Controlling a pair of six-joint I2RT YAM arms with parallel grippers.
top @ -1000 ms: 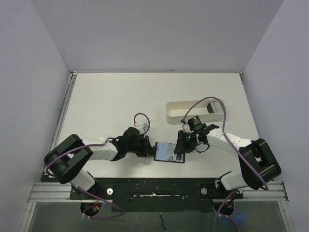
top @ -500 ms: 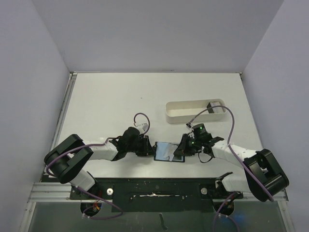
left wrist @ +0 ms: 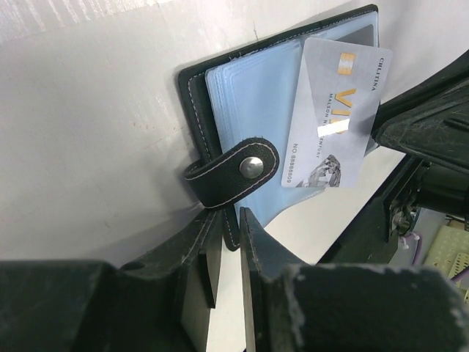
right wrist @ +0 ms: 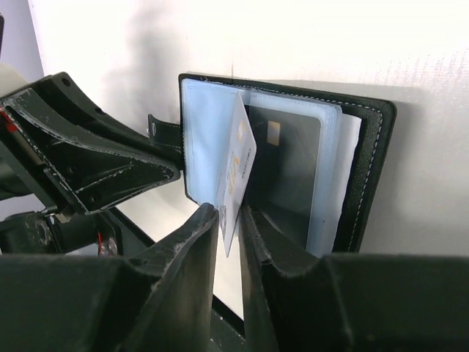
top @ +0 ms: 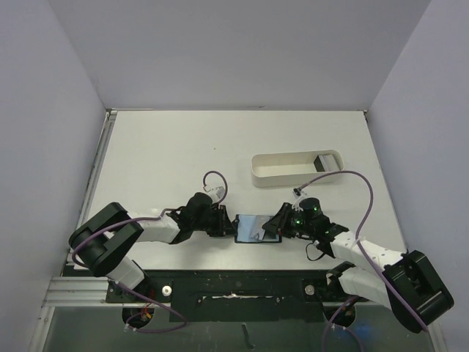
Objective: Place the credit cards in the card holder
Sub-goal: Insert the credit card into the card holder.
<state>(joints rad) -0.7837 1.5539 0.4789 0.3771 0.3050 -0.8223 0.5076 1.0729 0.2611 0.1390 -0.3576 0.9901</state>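
The card holder lies open on the table, a black case with bluish pockets and a snap tab. My left gripper is shut on the holder's black left edge and pins it. My right gripper is closing on a pale grey credit card with gold letters. The card stands on edge over the open pockets; the card also shows in the left wrist view. A darker card with a chip sits inside a pocket of the holder.
A long white oval tray stands behind the right arm, with a small dark item at its right end. A purple cable arcs from the right wrist past the tray. The table's near edge runs just below the holder.
The right arm has swung nearer and lower, its elbow moving to the right. Its gripper stays by the card at the holder's right side. The left gripper and the holder have stayed put.
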